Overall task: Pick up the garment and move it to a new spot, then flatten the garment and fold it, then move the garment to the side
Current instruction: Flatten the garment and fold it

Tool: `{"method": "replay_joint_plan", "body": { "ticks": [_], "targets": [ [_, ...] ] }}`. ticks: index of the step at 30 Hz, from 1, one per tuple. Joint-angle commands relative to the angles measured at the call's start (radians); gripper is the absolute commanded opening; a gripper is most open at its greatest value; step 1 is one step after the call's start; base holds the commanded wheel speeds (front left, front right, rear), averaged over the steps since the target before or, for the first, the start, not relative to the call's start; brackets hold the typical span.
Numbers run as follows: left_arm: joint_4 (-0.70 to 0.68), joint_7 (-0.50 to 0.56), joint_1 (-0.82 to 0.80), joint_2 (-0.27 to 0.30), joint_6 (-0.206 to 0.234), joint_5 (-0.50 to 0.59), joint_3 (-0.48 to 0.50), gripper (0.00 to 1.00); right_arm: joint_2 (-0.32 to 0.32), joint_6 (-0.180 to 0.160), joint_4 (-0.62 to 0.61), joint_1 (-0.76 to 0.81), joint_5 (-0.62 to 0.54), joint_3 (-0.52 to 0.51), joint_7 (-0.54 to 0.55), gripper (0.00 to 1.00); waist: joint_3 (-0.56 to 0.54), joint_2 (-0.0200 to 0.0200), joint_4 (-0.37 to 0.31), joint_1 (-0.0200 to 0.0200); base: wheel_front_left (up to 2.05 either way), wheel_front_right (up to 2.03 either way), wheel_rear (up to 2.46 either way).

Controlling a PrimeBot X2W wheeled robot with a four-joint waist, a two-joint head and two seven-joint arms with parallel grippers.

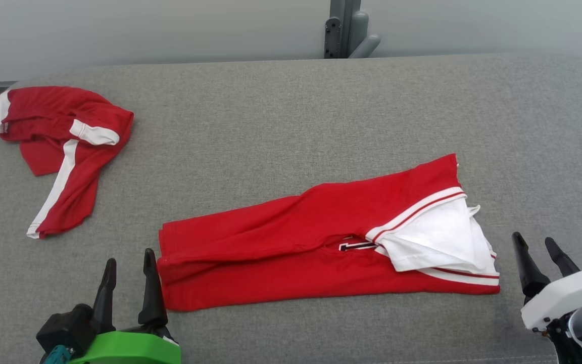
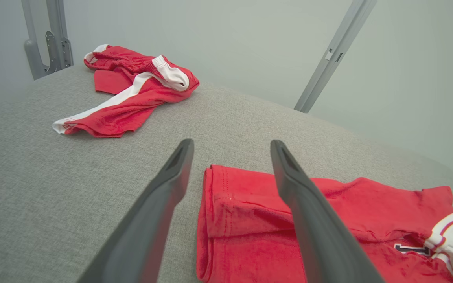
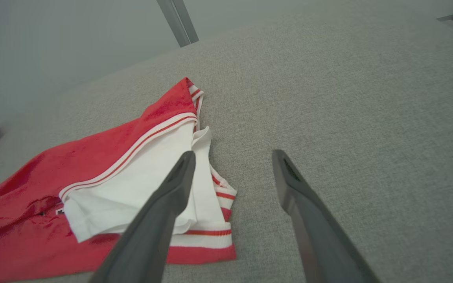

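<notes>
The garment [image 1: 296, 242] is a red shirt with white, red-striped trim, lying folded into a long band on the grey table, its white part at the right end. My left gripper [image 1: 130, 258] stands open just left of the band's left end, empty. In the left wrist view that gripper [image 2: 231, 142] hovers over the garment's [image 2: 242, 204] folded left edge. My right gripper [image 1: 532, 238] stands open a little right of the white end, holding nothing. The right wrist view has its own gripper [image 3: 233, 152] open beside the garment [image 3: 34, 173], the left finger above the white trim.
A second red garment with white stripes [image 1: 63, 141] lies crumpled at the table's far left, also in the left wrist view [image 2: 132, 90]. A grey metal post [image 1: 344, 28] rises behind the table's [image 1: 291, 111] far edge. Bare grey cloth lies beyond and to the right of the shirt.
</notes>
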Motion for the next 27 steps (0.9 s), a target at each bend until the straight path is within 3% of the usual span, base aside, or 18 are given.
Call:
{"method": "replay_joint_plan", "body": {
  "ticks": [1,23,27],
  "targets": [
    [0.000,-0.001,0.005,-0.004,0.002,0.005,0.000,1.00,-0.003,0.000,0.012,-0.023,-0.012,0.004,0.007,1.00,-0.004,-0.0001,0.008,0.0001,0.00,0.00,0.00],
    [0.028,-0.001,-0.035,-0.069,-0.033,0.065,0.036,1.00,-0.027,0.000,0.508,-0.337,-0.098,0.101,0.178,1.00,0.022,-0.0001,0.156,0.0001,0.00,0.00,0.00],
    [0.032,-0.001,-0.028,-0.073,-0.042,0.073,0.048,1.00,0.005,0.000,0.567,-0.355,-0.064,0.140,0.216,1.00,0.022,-0.0001,0.166,0.0001,0.00,0.00,0.00]
  ]
}}
